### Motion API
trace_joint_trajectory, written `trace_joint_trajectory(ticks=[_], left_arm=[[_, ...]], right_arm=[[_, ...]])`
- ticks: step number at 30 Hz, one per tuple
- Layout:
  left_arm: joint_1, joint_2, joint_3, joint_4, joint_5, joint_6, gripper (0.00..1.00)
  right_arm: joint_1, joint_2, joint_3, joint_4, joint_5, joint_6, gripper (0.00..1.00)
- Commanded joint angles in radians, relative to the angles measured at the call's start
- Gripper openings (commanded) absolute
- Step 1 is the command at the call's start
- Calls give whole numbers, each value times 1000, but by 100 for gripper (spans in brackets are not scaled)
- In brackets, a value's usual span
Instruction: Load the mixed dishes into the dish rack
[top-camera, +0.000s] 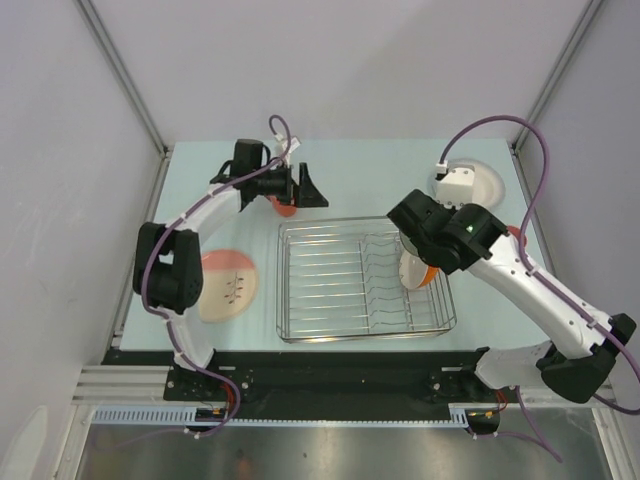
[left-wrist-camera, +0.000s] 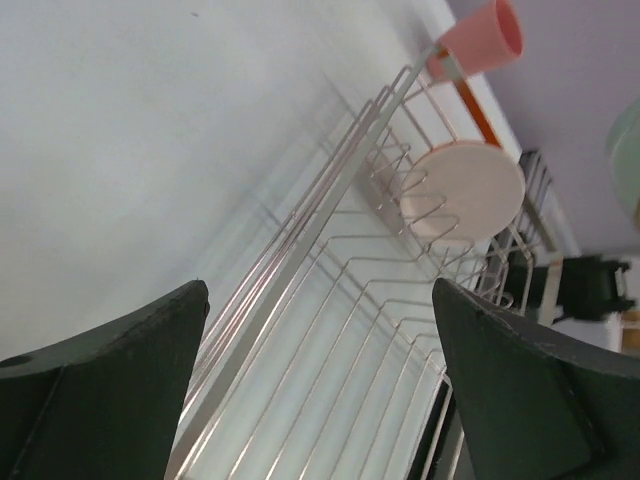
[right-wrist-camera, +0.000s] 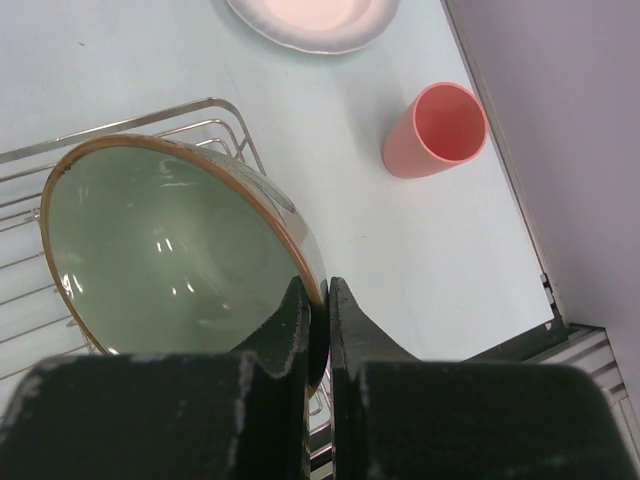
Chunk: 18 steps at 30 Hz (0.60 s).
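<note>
My right gripper (right-wrist-camera: 327, 285) is shut on the rim of a bowl (right-wrist-camera: 170, 250) that is pale green inside with an orange edge. From above another bowl (top-camera: 416, 270) looks white and orange, and it stands in the right end of the dish rack (top-camera: 330, 300). My left gripper (left-wrist-camera: 318, 290) stands open and empty at the far left, looking across the dish rack (left-wrist-camera: 330, 230). The orange mug (top-camera: 283, 207) sits just below my left gripper (top-camera: 305, 188). On the table lie the pink plate (top-camera: 225, 283), the white plate (right-wrist-camera: 315, 20) and the pink tumbler (right-wrist-camera: 437, 128).
The table's right edge and side wall (right-wrist-camera: 560, 150) run close beside the pink tumbler. The white plate (top-camera: 490, 185) lies at the far right corner, partly behind my right wrist. The pink plate sits near my left arm's elbow (top-camera: 165, 265).
</note>
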Motion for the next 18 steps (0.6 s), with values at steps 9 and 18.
trace_joint_trajectory(ticks=[9, 18], left_arm=[[-102, 114, 332, -523, -100, 707, 100], [-233, 95, 294, -665, -207, 877, 100]], right_arm=[[-59, -134, -6, -37, 70, -83, 0], [-214, -221, -101, 167, -65, -260, 0]])
